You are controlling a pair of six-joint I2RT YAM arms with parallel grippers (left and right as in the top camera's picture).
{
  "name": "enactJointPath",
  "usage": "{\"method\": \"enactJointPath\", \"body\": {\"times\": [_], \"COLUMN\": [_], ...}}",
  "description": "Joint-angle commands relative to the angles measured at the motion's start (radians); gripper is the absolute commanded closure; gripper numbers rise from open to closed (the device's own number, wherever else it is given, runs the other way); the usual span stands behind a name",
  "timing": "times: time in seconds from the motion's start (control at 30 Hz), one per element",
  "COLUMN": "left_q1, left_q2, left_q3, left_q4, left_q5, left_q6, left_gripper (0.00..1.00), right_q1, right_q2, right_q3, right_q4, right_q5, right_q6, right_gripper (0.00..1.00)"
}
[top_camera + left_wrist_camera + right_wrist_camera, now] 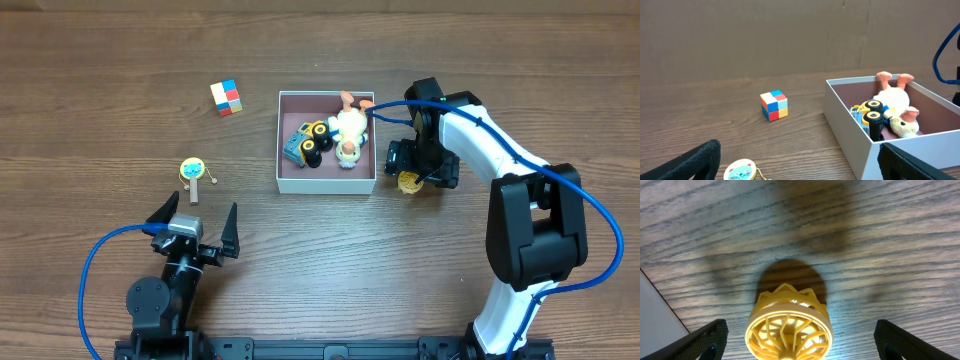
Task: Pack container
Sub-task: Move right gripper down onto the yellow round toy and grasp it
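The container (pixel 327 183), a square white box with a pink inside, sits mid-table. It holds a blue and yellow toy truck (pixel 310 143) and a pale plush toy (pixel 349 127). It also shows at the right of the left wrist view (pixel 855 130). My right gripper (pixel 421 172) is open just right of the box, above a yellow ribbed wheel-like toy (pixel 789 330) that sits on the table between its fingers, apart from both. My left gripper (pixel 197 228) is open and empty near the front left. A round cat-face toy on a cord (pixel 193 170) and a coloured cube (pixel 227 97) lie left of the box.
The cube (pixel 774 105) stands far centre in the left wrist view and the cat-face toy (pixel 742 171) lies close between the left fingers. A blue cable runs along each arm. The right arm reaches in from the front right.
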Motion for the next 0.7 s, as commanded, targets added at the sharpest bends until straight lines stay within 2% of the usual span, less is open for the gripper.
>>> {"method": "enactJointPath", "body": {"times": [0.0, 0.33, 0.4, 0.5, 0.67], "left_q1": [0.006, 0.006, 0.006, 0.006, 0.006], "left_q2": [-0.010, -0.010, -0.010, -0.010, -0.010], "left_q3": [-0.004, -0.004, -0.004, -0.004, -0.004], "left_q4": [0.002, 0.002, 0.002, 0.002, 0.002], "left_q5": [-0.002, -0.002, -0.002, -0.002, -0.002], "left_q6": [0.019, 0.019, 0.019, 0.019, 0.019], "left_gripper": [0.00, 0.00, 0.00, 0.00, 0.00], "right_q1": [0.006, 0.005, 0.005, 0.006, 0.005], "right_q2": [0.006, 0.006, 0.006, 0.006, 0.006], "right_q3": [-0.029, -0.049, -0.049, -0.049, -0.049], "right_q4": [0.024, 0.049, 0.053, 0.062, 0.066], "right_q5": [-0.004, -0.003, -0.003, -0.003, -0.003], "right_q6": [-0.003, -0.003, -0.003, -0.003, 0.001], "right_gripper": [0.04, 0.05, 0.09, 0.23, 0.36]}}
